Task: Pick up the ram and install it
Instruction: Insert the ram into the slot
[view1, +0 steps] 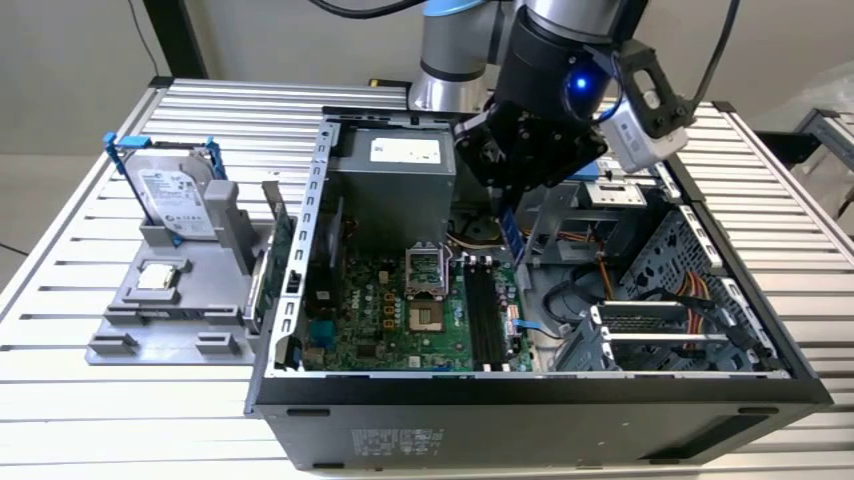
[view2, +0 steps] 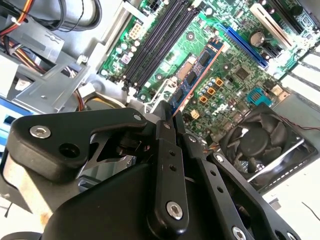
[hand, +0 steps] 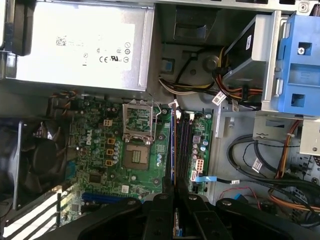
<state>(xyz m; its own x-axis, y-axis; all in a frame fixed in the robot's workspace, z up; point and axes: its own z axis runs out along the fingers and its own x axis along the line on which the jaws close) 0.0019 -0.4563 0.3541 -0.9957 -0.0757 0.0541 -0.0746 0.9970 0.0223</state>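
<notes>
- Exterior view: the arm reaches down into an open computer case (view1: 534, 400) lying on a ribbed metal counter (view1: 80, 200). The gripper (view1: 511, 203) is pinched on the top edge of the ram (view1: 513, 238), which hangs upright below it over the motherboard, just above the black memory slots (view1: 481, 310).
- There is open room between the power supply (view1: 394, 190) and the drive cage toward the exterior view's right. The arm's bulk hides the case's rear wall.
- Well apart, toward the exterior view's left, a hard drive (view1: 174, 195) in a blue frame stands in a grey holder (view1: 174, 310), with a small processor chip (view1: 160, 277) lying on the holder's base.
- Second wrist view: the black fingers (view2: 165, 150) close on the near end of the ram (view2: 196, 74), which runs out over the green board beside the empty slots. Whether its far end touches the board cannot be made out.
- A blue expansion slot (view2: 245, 45) and a fan (view2: 260, 145) lie nearby, and cables (view2: 30, 20) crowd one corner.
- First wrist view: the ram (hand: 174, 150) shows edge-on as a thin line, just beside the slots on the side of the processor socket (hand: 137, 145).
- The gripper (hand: 175, 197) is cut off by the frame edge.
- A blue drive bay (hand: 300, 65) and loose wiring border the board's far side.
</notes>
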